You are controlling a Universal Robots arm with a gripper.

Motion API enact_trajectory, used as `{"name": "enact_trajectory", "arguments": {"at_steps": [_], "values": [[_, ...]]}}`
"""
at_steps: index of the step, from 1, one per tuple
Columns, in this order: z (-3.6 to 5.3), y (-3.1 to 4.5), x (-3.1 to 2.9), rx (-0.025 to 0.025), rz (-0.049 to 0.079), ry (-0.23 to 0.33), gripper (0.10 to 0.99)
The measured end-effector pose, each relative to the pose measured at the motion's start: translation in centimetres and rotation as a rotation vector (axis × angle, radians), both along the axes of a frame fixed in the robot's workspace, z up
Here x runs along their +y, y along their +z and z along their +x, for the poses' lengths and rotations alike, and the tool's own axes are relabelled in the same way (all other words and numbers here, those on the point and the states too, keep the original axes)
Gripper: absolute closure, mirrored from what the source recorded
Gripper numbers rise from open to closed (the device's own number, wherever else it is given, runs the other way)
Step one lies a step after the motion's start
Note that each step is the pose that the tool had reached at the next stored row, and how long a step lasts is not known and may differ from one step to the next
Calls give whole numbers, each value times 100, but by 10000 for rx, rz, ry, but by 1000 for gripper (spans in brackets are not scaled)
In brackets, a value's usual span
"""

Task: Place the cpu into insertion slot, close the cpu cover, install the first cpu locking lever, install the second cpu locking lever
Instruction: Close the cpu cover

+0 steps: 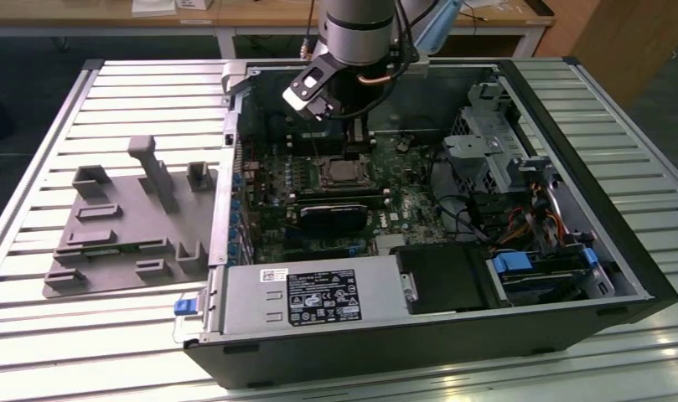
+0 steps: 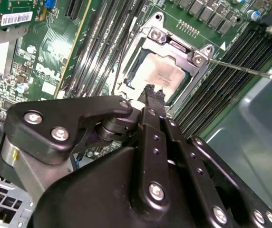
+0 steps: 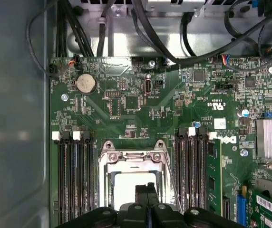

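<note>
Where the slatted table [image 1: 70, 335] carries a grey plastic tray [image 1: 115, 239], well off to the exterior view's left of the hand [image 2: 152, 92], the arm reaches down into the open computer case [image 1: 428, 352]. The hand is closed, its two fingers [image 3: 141, 192] pressed together with nothing between them. The cpu [image 2: 164, 76] lies in the socket [image 1: 325, 173] right under the fingertips, its silvery top showing through the window of the metal cover [image 2: 176, 46] lying around it. Whether the tip touches, I cannot tell. Beyond the hand a thin lever [image 2: 238, 67] runs out from the cover's corner along the memory slots [image 2: 250, 42].
</note>
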State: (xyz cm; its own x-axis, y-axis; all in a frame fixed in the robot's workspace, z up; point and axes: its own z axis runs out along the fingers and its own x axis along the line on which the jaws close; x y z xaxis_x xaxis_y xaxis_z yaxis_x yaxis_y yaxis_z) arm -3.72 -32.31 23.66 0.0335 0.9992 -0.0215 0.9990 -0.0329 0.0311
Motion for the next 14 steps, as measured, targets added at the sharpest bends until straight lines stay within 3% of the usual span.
{"name": "enact_trajectory", "arguments": {"at_steps": [7, 14], "values": [[0, -2, 0, -1, -76, 1171, 984], [0, -6, 0, 10, -247, 2338, 984]]}}
